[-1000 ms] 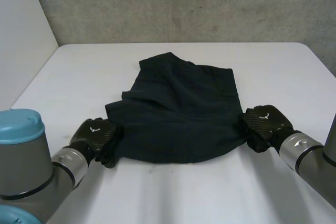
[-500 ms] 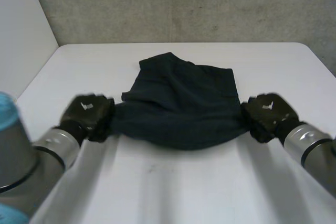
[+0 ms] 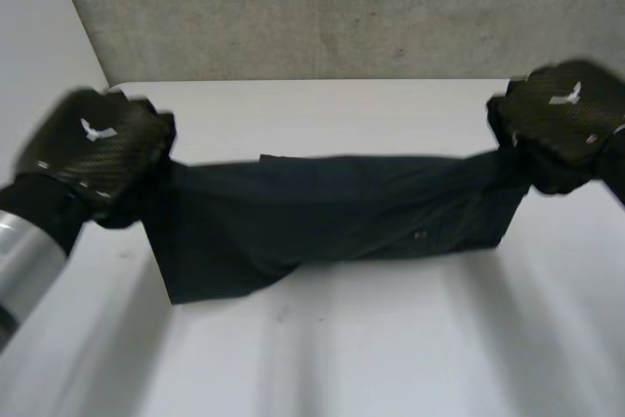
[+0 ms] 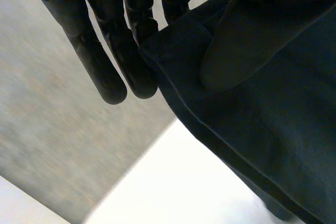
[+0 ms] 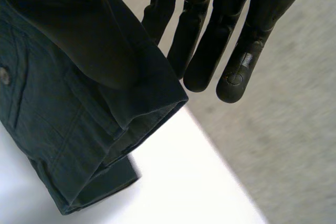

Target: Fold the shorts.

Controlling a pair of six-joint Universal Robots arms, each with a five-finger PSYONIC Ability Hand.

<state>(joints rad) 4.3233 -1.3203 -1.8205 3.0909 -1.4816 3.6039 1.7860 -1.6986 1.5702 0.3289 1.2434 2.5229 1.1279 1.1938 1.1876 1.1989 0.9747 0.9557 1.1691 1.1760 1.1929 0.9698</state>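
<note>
Head view: the dark shorts [image 3: 332,212] were held stretched between the left hand [image 3: 93,153] and the right hand [image 3: 566,114], above the white table's [image 3: 391,358] middle.

Left wrist view: one end was pinched by the thumb against straight fingers [image 4: 105,72].

Right wrist view: the other end was pinched likewise.

The folding lift was judged under way; a level lowering would be called for next.

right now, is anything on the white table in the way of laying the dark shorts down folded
Nothing visible. The black left hand and black right hand each pinch one end of the dark fabric shorts, stretched between them over the white table, and nothing else lies beneath.
</note>
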